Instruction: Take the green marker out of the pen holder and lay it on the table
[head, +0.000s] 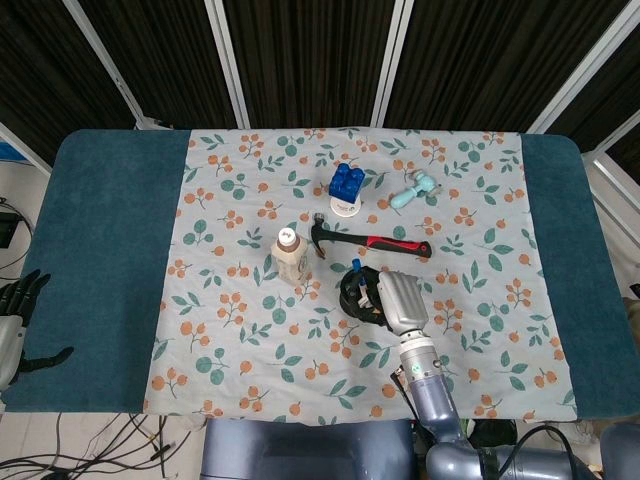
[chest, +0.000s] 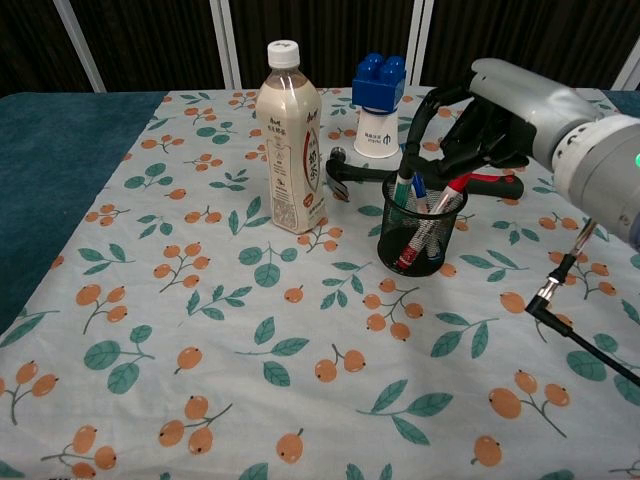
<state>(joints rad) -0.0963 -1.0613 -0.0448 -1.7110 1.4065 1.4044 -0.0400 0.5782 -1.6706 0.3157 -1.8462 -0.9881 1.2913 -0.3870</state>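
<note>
Fingers (chest: 412, 135) of the right hand (chest: 480, 125) are dark and curved downward over the pen holder (chest: 422, 235). One of them, together with the thumb, meets the top end of the green marker (chest: 403, 187), so this hand is pinching the marker. The marker stands almost upright. Its upper part is above the rim and its lower part is inside the black mesh holder, so it is not yet out and not yet on the table.

The left hand (head: 12, 320) shows only in the head view. It is beyond the left edge of the table, with the fingers apart and nothing in them.

The table (head: 110, 230) has a dark teal cover, and a light cloth (head: 250, 330) with a pattern of leaves and orange berries lies over its middle part. The grey right arm (chest: 590, 170) comes in from the near right side, and a thin black cable (chest: 560, 320) hangs under it.

A hammer (head: 385, 243) with a red and black handle lies on the cloth just behind the pen holder. A bottle (chest: 290, 150) of beige drink with a white cap stands upright to the left of the holder, near it but not touching. A blue block (chest: 380, 85) sits on a small white cup further back. A small light-blue toy (head: 412, 190) lies to the right of it.

In the holder, beside the green marker, a blue marker (chest: 419, 190) and a red marker (chest: 447, 192) lean against the rim.
</note>
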